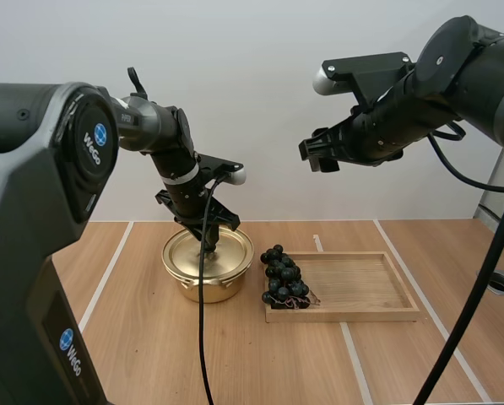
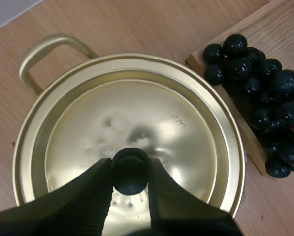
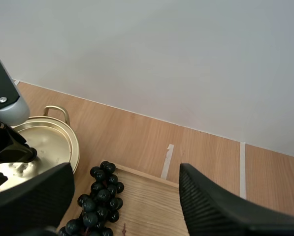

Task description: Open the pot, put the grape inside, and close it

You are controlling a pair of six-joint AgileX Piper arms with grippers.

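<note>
The gold pot (image 1: 203, 285) sat on the wooden table (image 1: 142, 354), near the back edge and a bit left of the middle. Its lid (image 1: 188, 251) was on top, flat and shut. My left gripper (image 1: 209, 245) was down on the middle of the lid. Its two black fingers (image 2: 82, 201) stood one on each side of the small black knob (image 2: 130, 172) and squeezed it between them.

The wooden tray (image 1: 365, 291) lay just beside the pot, on the pot's right side. The grapes (image 1: 284, 277) were dark and shiny. They lay in a bunch at the left end of the tray, right by the edge next to the pot. Some of them hung a little over the tray's front left corner. The grapes and the pot were close but did not touch.

My right gripper (image 1: 317, 154) was high up in the air above the tray, well away from everything. Its fingers were wide apart and held nothing
</note>
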